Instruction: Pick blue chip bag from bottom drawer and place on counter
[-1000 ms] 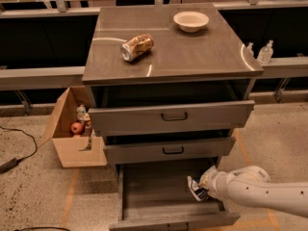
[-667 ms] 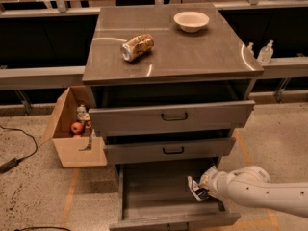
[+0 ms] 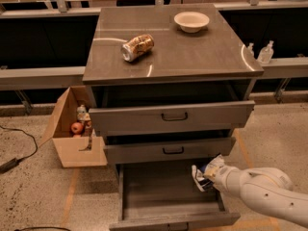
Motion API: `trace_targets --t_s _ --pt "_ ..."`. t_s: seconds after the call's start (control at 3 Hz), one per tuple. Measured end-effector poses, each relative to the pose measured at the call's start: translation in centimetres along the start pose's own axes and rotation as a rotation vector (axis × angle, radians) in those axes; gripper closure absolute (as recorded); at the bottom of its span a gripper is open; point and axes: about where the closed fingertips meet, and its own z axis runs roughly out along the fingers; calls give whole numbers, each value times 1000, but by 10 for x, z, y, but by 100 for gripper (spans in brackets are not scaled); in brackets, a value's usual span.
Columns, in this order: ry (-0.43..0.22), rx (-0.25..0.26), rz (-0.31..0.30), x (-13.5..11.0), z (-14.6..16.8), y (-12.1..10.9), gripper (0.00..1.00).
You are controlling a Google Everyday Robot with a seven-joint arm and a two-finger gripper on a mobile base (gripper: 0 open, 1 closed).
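The blue chip bag (image 3: 207, 173) is small, crumpled, dark blue with white patches, at the right side of the open bottom drawer (image 3: 163, 189), near its right wall. My gripper (image 3: 211, 176) reaches in from the lower right on a white arm and sits right at the bag, over the drawer's right edge. The counter (image 3: 192, 52) is the grey metal cabinet top above.
A dented gold-brown can (image 3: 137, 47) and a white bowl (image 3: 191, 21) lie on the counter. Two upper drawers (image 3: 171, 117) stand partly open above the bottom one. An open cardboard box (image 3: 72, 129) with items stands left of the cabinet. Two small bottles (image 3: 264, 53) stand at right.
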Motion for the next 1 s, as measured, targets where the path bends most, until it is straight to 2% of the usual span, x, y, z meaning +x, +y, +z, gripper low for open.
trace_targets --t_s 0.67,1.0 --pt "86 110 -21 5 -89 -75 100" --pt "99 170 7 22 -146 -124 100"
